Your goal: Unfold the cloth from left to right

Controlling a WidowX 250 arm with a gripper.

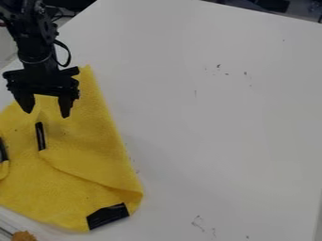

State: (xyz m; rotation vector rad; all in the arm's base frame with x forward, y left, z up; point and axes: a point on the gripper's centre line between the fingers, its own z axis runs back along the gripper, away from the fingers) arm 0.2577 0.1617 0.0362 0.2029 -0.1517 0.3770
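Near end: wide black patch (108, 216), perhaps marking a corner.
Cloth: folded yellow cloth (75, 193), at left on my white worktop (220, 122), presumably placed for opening rightward.
Long axis: roughly near to far, pointed corner away from me.
Far half: my black two-finger gripper (46, 114) hangs there, fingers (66, 106) wide apart, gripping nothing, likely positioned to pinch the upper layer.

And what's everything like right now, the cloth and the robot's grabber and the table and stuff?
Yellow cloth: partly folded over, not lying fully flat.
Gripper: open, pointing down over the cloth.
White table: marked with small dark specks.
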